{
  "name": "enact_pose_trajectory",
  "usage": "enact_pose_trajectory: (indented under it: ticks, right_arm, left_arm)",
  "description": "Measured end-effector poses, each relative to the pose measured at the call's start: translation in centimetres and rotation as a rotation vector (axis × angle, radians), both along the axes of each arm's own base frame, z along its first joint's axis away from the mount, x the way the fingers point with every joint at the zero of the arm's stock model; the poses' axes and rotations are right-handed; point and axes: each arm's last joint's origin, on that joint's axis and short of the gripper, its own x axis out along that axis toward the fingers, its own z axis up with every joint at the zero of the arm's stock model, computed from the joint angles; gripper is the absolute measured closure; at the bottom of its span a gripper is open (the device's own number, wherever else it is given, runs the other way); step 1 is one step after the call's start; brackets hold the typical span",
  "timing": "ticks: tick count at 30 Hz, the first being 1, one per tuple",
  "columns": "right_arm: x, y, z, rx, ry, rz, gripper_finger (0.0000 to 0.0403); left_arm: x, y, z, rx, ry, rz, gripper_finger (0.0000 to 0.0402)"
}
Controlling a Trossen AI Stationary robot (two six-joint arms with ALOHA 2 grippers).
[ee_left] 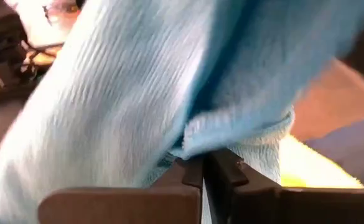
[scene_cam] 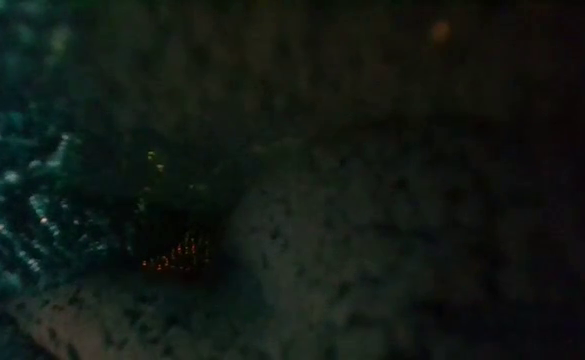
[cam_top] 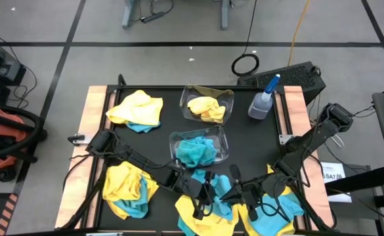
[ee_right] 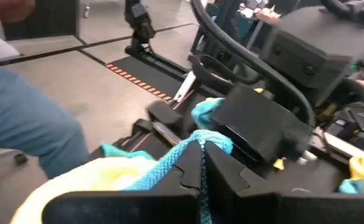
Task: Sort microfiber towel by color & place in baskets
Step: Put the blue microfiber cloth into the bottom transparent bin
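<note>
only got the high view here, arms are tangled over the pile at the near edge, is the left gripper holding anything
Observer: Yes. In its wrist view the left gripper is shut on a turquoise towel.
Operator: and the right one
Observer: The right gripper is shut too, pinching a bit of the same turquoise towel.
Operator: anything yellow caught in the left grip
Observer: No. A yellow towel lies beside the fingers, outside the pinch.
Operator: low view any help
Observer: No, it is dark; fuzzy cloth seems to cover the lens.
</note>
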Motion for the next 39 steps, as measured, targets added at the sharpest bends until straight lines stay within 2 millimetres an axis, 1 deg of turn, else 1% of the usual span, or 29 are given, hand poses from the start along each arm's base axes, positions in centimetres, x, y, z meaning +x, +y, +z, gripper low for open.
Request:
enact_pose_trajectory:
  ticks: [4,7,12,15,18,21,26,28,30,32,34,36,39]
  right_arm:
    - [-1.0,0.9,-0.5,0.032,0.063,0.024,0.0402]
    - [-1.7,1.4,-1.0,0.068,0.142,0.024,0.0402]
    - [-2.6,1.4,-2.2,0.129,0.297,-0.032,0.0403]
    - [-2.6,1.1,-3.2,0.111,0.348,-0.145,0.0392]
    - [-2.6,0.7,-4.4,0.05,0.373,-0.27,0.0357]
    - [-2.6,0.4,-5.4,-0.003,0.376,-0.37,0.0297]
    - [-1.4,0.5,-7.2,0.021,0.422,-0.43,0.0178]
    - [-0.7,0.3,-8.2,0.041,0.467,-0.441,0.0137]
    - [0.1,0.2,-9.2,0.06,0.522,-0.423,0.0107]
    - [0.9,0.2,-10.2,0.069,0.547,-0.413,0.0086]
    - [1.7,0.2,-10.9,0.068,0.551,-0.395,0.0077]
    - [2.4,0.2,-11.7,0.065,0.556,-0.371,0.0075]
    - [3.2,-0.4,-12.6,0.051,0.586,-0.377,0.0082]
  left_arm:
    - [-0.3,0.3,-0.2,0.043,0.048,0.039,0.0398]
    - [-0.7,0.6,0.4,0.081,0.07,0.072,0.0399]
    - [-1.8,1.2,3.0,0.174,0.042,0.129,0.04]
    - [-2.4,1.4,4.4,0.197,0.031,0.138,0.04]
    - [-2.8,1.6,4.8,0.222,0.044,0.13,0.04]
    - [-3.1,1.7,4.7,0.234,0.07,0.13,0.0401]
    - [-3.6,1.6,4.0,0.256,0.153,0.136,0.0401]
    - [-3.8,1.6,3.8,0.259,0.177,0.15,0.0401]
    - [-3.9,1.8,3.6,0.269,0.199,0.155,0.0401]
    - [-4.0,1.8,3.4,0.277,0.219,0.158,0.0401]
    - [-4.2,1.9,3.2,0.274,0.248,0.167,0.0401]
    - [-4.4,2.0,3.0,0.276,0.285,0.176,0.0401]
    - [-4.7,2.2,2.7,0.281,0.327,0.188,0.0401]
